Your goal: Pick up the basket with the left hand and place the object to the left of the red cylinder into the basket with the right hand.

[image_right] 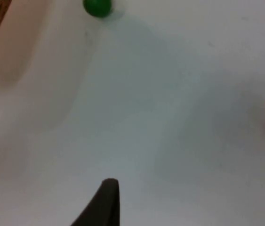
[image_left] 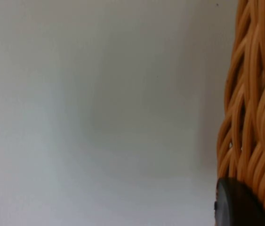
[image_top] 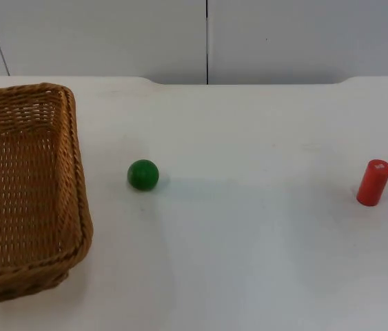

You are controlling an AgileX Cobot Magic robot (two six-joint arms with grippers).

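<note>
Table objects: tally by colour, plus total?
Brown: 1, the wicker basket
Green: 1, the ball
Red: 1, the cylinder
Total: 3

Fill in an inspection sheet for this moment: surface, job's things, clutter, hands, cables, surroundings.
Surface: white table, bare between the things.
Job's things: wicker basket at the table's left edge; green ball right of it, apart; red cylinder upright, far right.
Clutter: nothing seen.
Hands: left hand's fingertip sits against the basket's woven wall; right hand's fingertip is above bare table, with the ball and cylinder ahead of it. Whether either is open cannot be told.
Cables: nothing seen.
Surroundings: grey partition wall behind the table.
</note>
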